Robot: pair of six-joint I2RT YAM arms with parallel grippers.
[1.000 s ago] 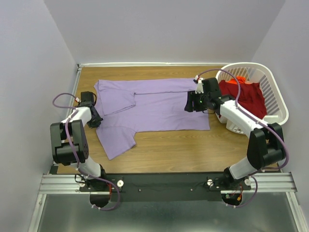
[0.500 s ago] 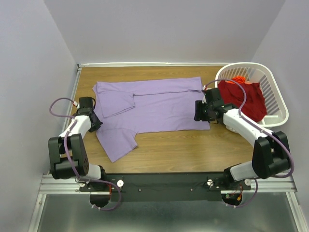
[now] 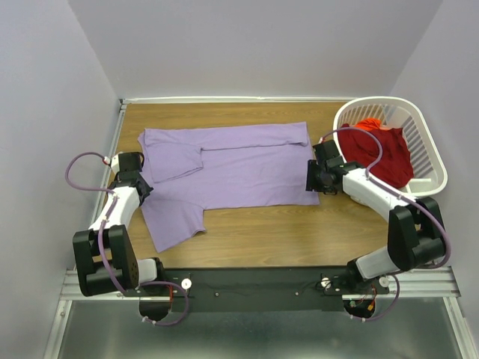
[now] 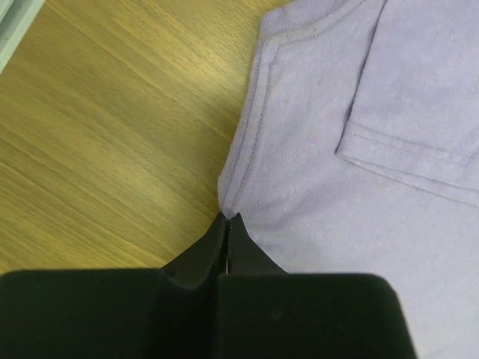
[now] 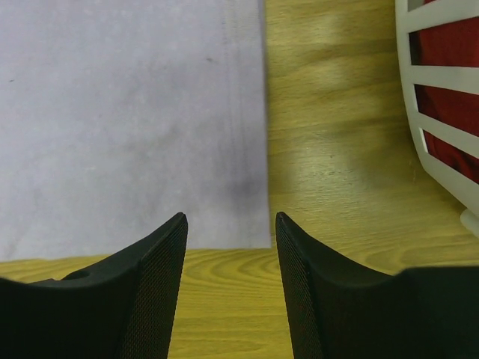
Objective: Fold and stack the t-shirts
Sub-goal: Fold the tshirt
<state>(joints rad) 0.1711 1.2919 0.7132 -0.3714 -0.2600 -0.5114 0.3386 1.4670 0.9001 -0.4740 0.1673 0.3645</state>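
Reaching low along the left side of the tabletop (image 3: 262, 232), the left arm has the left end effector (image 4: 227, 221) pressed together on the edge of the lavender t-shirt (image 3: 247, 168), where a sleeve meets the body. This shirt lies flat across the middle of the tabletop, with one sleeve folded over it. The right arm bends inward and the right end effector (image 5: 230, 224) stands spread just over the shirt's near right corner, holding nothing, while the red t-shirt (image 3: 385, 153) lies crumpled in the white basket (image 3: 426, 183).

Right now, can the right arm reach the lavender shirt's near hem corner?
Probably yes: the right gripper hangs open right over that corner of the lavender shirt, with nothing between; the basket stands aside.
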